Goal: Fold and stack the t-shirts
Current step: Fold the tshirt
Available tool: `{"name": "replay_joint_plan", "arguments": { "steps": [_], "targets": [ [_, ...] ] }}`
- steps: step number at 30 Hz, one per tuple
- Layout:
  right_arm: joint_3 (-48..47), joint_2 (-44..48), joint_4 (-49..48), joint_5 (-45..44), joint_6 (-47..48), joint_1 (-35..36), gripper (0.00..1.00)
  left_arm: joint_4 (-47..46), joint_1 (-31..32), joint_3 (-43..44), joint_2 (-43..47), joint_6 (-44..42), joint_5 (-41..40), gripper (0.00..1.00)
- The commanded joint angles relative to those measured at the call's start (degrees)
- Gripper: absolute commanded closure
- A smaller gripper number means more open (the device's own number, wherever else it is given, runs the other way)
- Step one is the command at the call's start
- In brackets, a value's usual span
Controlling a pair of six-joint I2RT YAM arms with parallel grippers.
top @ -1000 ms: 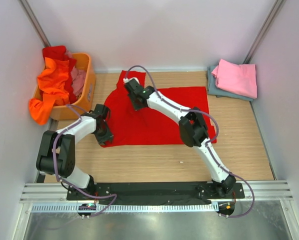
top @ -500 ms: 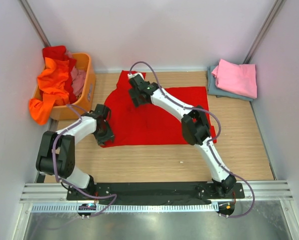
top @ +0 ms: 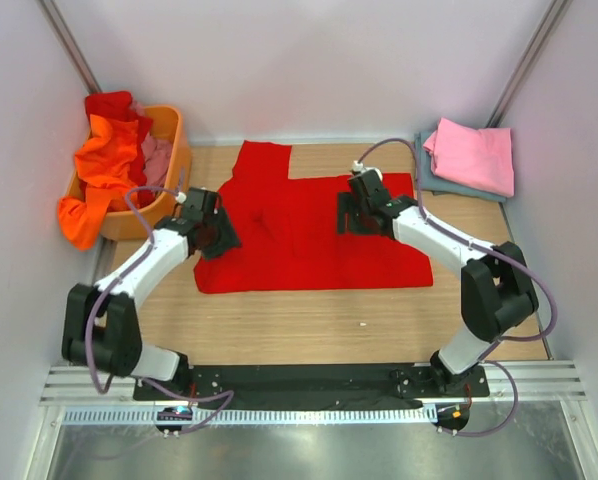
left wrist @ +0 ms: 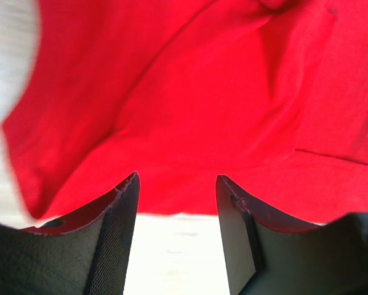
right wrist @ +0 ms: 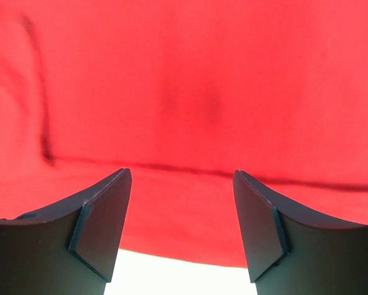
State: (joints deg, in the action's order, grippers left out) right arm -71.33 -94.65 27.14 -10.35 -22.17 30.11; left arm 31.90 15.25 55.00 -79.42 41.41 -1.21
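Observation:
A large bright red t-shirt lies spread on the wooden table, one sleeve pointing to the back. My left gripper hovers at the shirt's left edge. In the left wrist view it is open, with only table between the fingers and red cloth just beyond the tips. My right gripper is over the shirt's right half. In the right wrist view it is open and empty above the red cloth. A folded pink t-shirt rests on a folded grey-blue one at the back right.
An orange plastic basket stands at the back left, holding an orange t-shirt that spills over its rim, a pink one and a red one. White walls close in both sides and the back.
My right gripper let go near the shirt's back-left sleeve, opened and swung right over the shirt. My left gripper moved farther back along the left edge and opened wider.

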Motion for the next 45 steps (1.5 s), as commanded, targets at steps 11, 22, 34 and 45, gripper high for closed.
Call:
{"name": "replay_joint_plan", "arguments": {
  "steps": [11, 22, 34, 45],
  "targets": [
    [24.65, -0.63, -16.76, 13.34, -6.39, -3.21, 0.30, -10.19, 6.99, 3.54, -22.27, 1.39, 1.74, 0.54],
    [44.51, 15.97, -12.90, 10.88, -22.11, -2.25, 0.28, -6.95, 18.57, -10.43, -11.74, 5.96, -4.94, 0.55],
    [38.57, 43.59, 8.27, 4.13, -30.22, 4.78, 0.23, 14.83, 30.63, -8.09, 9.36, 11.44, -16.61, 0.46],
    [20.97, 34.36, 11.10, -0.64, -16.67, 4.87, 0.19, 4.77, 7.37, 26.71, -14.33, -11.60, -9.78, 0.27]
  ]
}}
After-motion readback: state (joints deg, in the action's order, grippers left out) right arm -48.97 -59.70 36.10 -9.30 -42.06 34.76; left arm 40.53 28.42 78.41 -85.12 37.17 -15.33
